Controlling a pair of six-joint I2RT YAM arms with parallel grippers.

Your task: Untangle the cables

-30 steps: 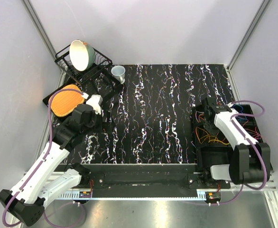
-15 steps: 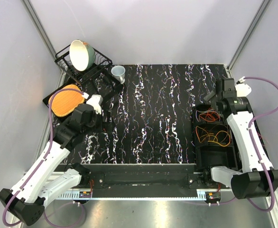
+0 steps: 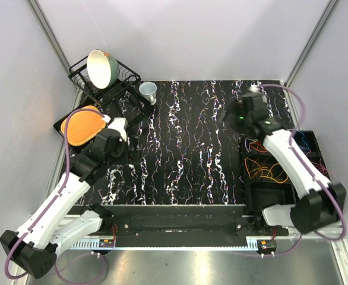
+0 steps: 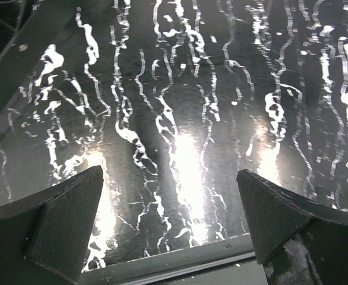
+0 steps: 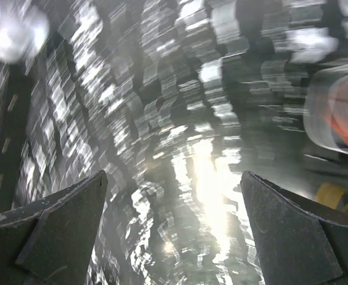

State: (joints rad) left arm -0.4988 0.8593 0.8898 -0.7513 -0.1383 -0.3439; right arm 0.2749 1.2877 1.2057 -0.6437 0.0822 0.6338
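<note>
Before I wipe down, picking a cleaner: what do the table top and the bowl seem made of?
Table top: looks like glossy black marble-pattern laminate or stone; lamp glare shows in the left wrist view. Bowl: probably glazed ceramic, cream inside, green outside, smooth sheen.

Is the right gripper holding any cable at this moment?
No, the right wrist view shows the right gripper open and empty, while the cables lie in the bin.
</note>
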